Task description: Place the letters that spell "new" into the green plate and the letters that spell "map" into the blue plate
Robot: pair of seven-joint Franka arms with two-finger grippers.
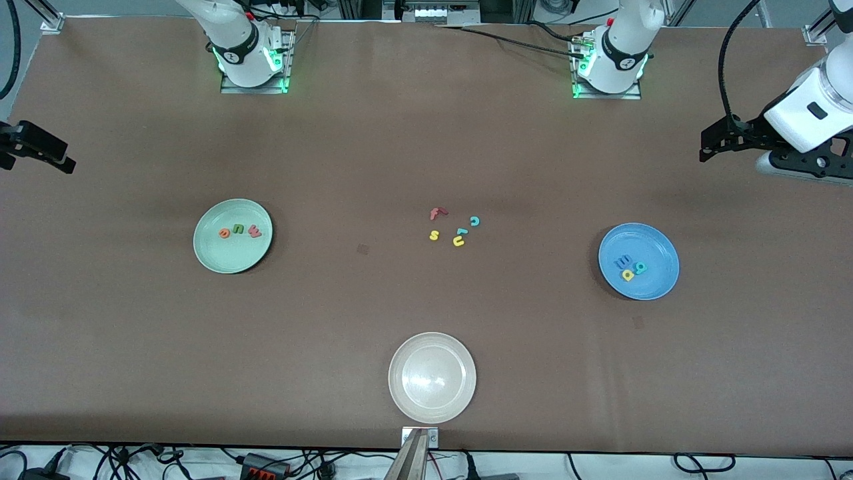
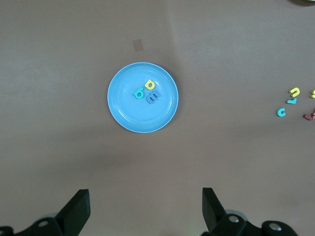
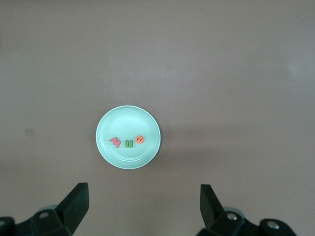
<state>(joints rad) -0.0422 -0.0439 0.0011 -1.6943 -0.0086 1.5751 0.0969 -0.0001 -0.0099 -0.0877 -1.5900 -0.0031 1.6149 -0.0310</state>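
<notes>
The green plate [image 1: 226, 257] [image 3: 128, 120] lies toward the right arm's end and holds the orange e [image 1: 224, 233], dark green n [image 1: 238, 231] and pinkish-red w [image 1: 255, 231]. The blue plate [image 1: 650, 243] [image 2: 123, 103] lies toward the left arm's end and holds the blue m [image 1: 624, 261], yellow a [image 1: 627, 274] and teal p [image 1: 640, 268]. My left gripper [image 1: 705, 152] [image 2: 145, 194] hangs open high over the table's edge beside the blue plate. My right gripper [image 1: 65, 164] [image 3: 143, 189] hangs open high beside the green plate. Neither gripper holds anything.
Loose letters lie mid-table: a red f [image 1: 436, 213], a teal c [image 1: 474, 221], a yellow s [image 1: 434, 235], a yellow u [image 1: 458, 242] and one more teal piece [image 1: 460, 232]. A whitish-beige plate [image 1: 432, 407] sits nearest the front camera.
</notes>
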